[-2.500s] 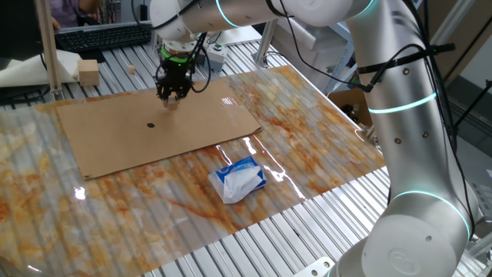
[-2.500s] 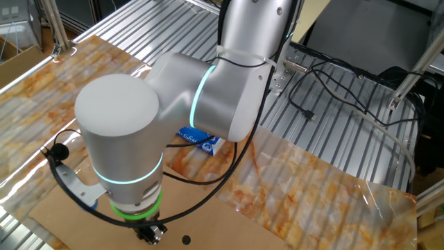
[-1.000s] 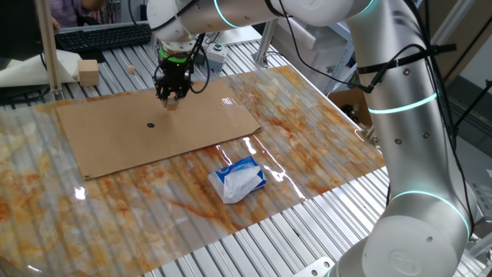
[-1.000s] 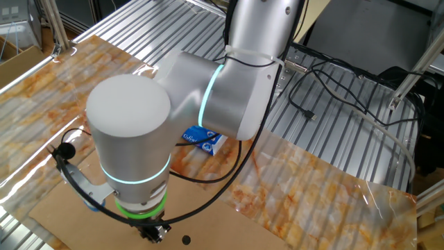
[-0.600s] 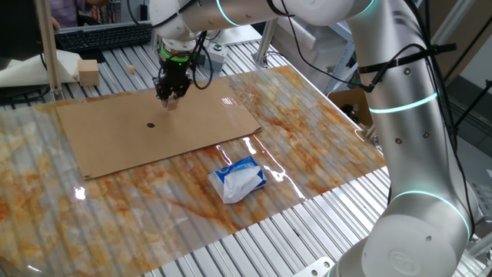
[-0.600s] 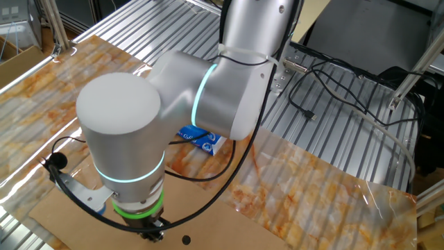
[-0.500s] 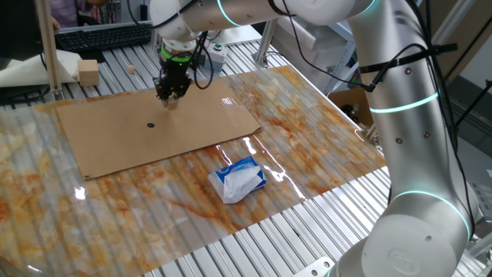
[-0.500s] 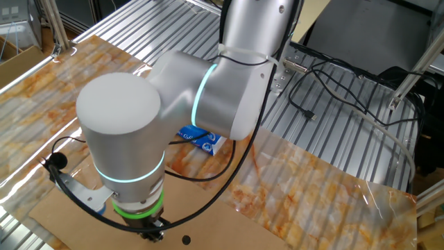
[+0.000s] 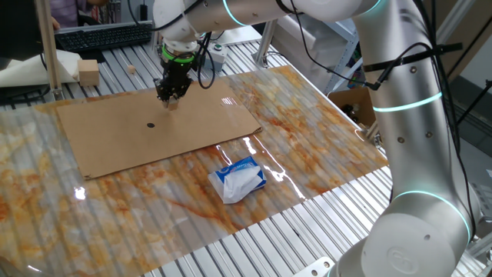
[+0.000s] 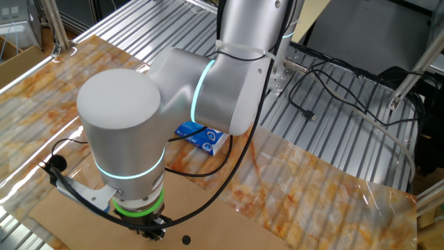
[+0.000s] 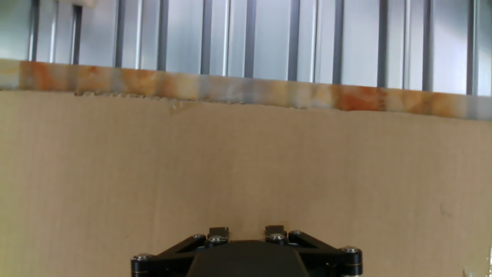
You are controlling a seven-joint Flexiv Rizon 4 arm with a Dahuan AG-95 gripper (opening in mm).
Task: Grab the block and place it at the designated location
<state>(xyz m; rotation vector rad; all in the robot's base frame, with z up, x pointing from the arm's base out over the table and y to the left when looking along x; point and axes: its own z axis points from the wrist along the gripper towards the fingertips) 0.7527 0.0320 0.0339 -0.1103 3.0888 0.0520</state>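
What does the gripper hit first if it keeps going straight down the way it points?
Most likely the cardboard sheet. The gripper points down at it, holding the block, so the block would probably touch first. The black dot lies off to the side.

Tool (image 9: 171,101) fingertips and any held block, visible in one fixed view.

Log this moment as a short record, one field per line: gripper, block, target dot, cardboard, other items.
gripper: low over the cardboard's far part, jaws close together on a small tan piece
block: at the fingertips, seemingly held; contact with the cardboard unclear
target dot: black, uncovered, apart from the gripper
cardboard: flat on the marbled table sheet
other items: tissue pack near the cardboard; larger wooden block and keyboard behind
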